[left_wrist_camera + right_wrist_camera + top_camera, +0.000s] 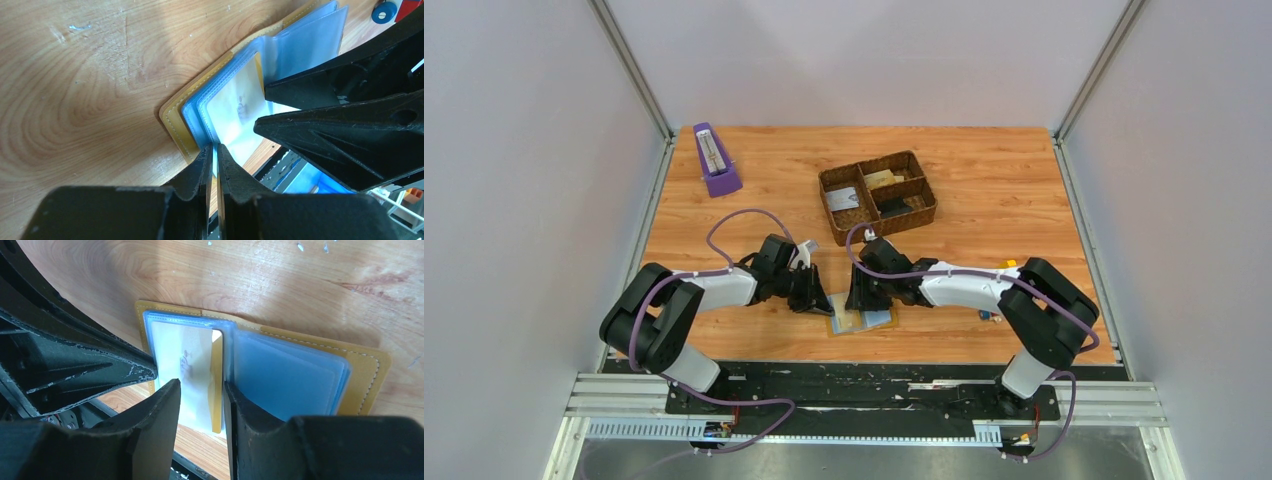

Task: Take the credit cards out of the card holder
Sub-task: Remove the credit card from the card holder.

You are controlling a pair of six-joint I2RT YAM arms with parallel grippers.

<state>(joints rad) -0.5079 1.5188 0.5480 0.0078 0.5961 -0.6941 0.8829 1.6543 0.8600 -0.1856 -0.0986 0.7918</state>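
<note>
The card holder [864, 321] lies open near the table's front edge, mustard-yellow outside [367, 375] with light blue-grey pockets [290, 375]. One clear pocket stands lifted off the stack, and a white card [182, 360] with faint print shows inside it [235, 107]. My left gripper [215, 148] is shut on the lower edge of that lifted pocket. My right gripper [201, 385] is open, and its fingers straddle the pocket's edge and a narrow yellow strip [216, 385] without pinching them. In the top view both grippers [816, 298] [860, 296] meet over the holder and hide its far part.
A brown woven compartment tray [834, 205] with small items stands behind the grippers. A purple wedge-shaped object [715, 160] sits at the back left. Small blue and orange bits [991, 316] lie by the right arm. The table's front edge and metal rail [864, 395] are just below the holder.
</note>
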